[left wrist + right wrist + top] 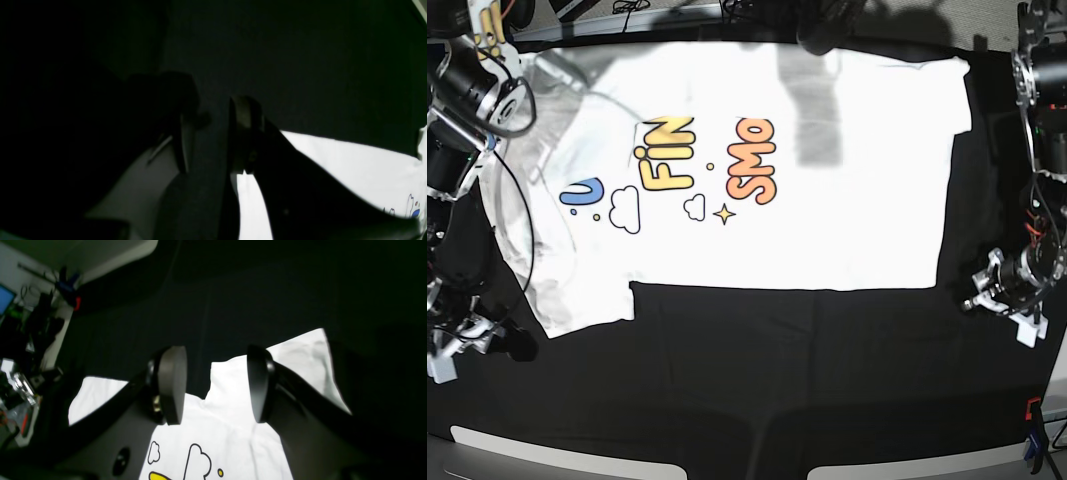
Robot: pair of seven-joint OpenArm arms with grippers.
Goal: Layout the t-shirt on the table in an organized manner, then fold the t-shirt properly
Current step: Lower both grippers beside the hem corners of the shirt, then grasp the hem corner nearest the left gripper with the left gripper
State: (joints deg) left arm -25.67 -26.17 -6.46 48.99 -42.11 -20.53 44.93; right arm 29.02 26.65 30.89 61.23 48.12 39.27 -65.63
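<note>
1. The t-shirt (757,180) lies spread print-up across the far half of the bench (777,380), its long axis running side to side in the base view, collar end at that view's left and hem at its right.
2. The right claw (215,386) hangs over the collar-and-sleeve end; through its wrist camera the white cloth sits directly beneath and ahead of the two dark pads, which stand spread with nothing between them.
3. The left claw (208,133) waits off the hem end, over bare black cloth; the shirt's edge lies just beside it, toward its lower right. Its jaws stand partly apart and empty.
4. Judged from this, each arm is nearest its own end, so a fold along the long axis would suit both together.
5. The shirt is thin, soft white cotton, lightly creased near the sleeve (577,290), with glossy-looking coloured lettering (702,160). The bench covering is matte, wrinkled black fabric.
</note>
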